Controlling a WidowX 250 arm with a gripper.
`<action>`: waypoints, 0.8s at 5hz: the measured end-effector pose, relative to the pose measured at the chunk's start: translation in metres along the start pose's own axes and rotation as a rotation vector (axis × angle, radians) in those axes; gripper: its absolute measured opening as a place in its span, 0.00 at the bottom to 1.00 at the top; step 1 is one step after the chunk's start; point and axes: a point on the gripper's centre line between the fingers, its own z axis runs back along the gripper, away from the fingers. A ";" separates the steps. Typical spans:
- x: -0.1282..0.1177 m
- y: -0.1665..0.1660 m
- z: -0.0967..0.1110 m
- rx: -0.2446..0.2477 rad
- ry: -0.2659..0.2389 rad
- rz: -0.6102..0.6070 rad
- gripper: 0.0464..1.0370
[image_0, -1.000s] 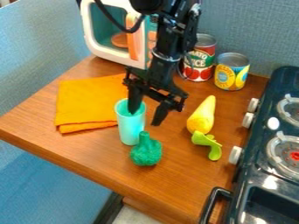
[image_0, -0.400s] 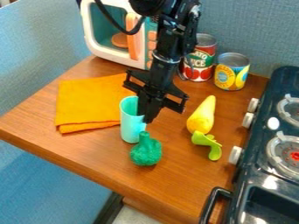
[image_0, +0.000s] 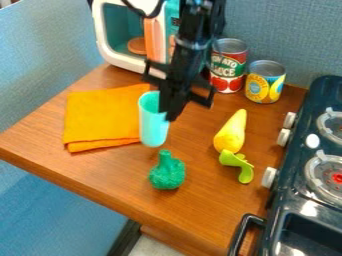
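At 3 o'clock of the cloth (image_0: 103, 117), we have the cup (image_0: 153, 127) near upright, gripper (image_0: 169, 117) closed on its 3 o'clock wall near the rim. We read this as the lift step: base looks off the table (image_0: 220, 210). Next move calls for a firm, even pinch and slow travel, clear of the broccoli (image_0: 167, 172) at 6 o'clock; an off-center hold could let it swing.

Cup: smooth, tall, slightly tapered, open top; likely light plastic. Broccoli: bumpy head, stub stem. Corn (image_0: 230, 135) near 3 o'clock: tapered cob, green husk. Cloth: soft, folded flat. Cans (image_0: 228, 67) (image_0: 265, 84) around 1 and 2 o'clock: rigid cylinders, metal rims. Table: wood grain.
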 end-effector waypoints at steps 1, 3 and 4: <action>0.019 -0.002 0.035 -0.086 -0.074 -0.031 0.04; 0.056 -0.021 0.037 -0.181 -0.027 -0.112 0.04; 0.068 -0.025 0.021 -0.177 0.021 -0.134 0.04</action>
